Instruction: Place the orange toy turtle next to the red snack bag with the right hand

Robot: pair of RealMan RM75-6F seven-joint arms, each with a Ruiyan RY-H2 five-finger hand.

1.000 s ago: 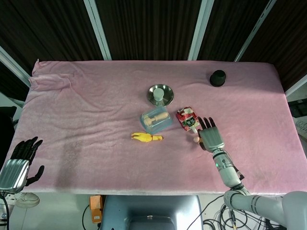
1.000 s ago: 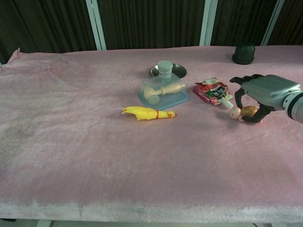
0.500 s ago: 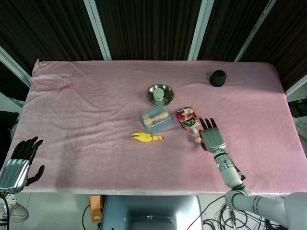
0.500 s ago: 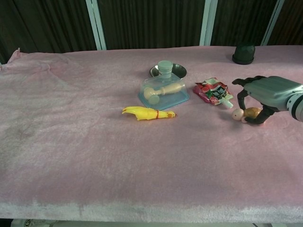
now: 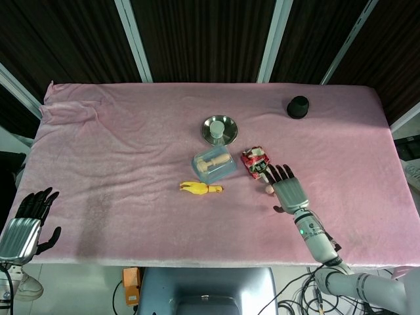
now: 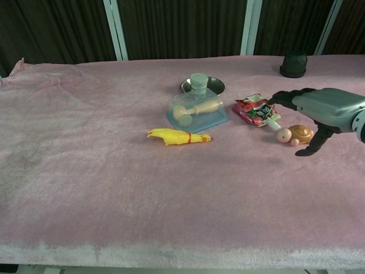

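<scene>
Turtle (image 6: 300,134) beside snack bag (image 6: 255,110) — bag's print unreadable.

Pink-clothed table (image 5: 131,144), dark slatted wall (image 5: 197,39)

Table (image 5: 131,151) covered edge to edge in a pink fuzzy cloth (image 6: 85,171), rumpled at the far left corner. Lying on it near the middle: a yellow rubber chicken (image 6: 178,137), a clear blue lidded box (image 6: 197,113) holding what looks like a wooden pestle, a round steel dish (image 5: 219,128) just behind the box, and a red snack bag (image 6: 255,110) with the orange toy turtle (image 6: 295,135) just beside its near right corner. Far back on the right, well apart from the rest, a small black cap-like thing (image 5: 298,106).
</scene>
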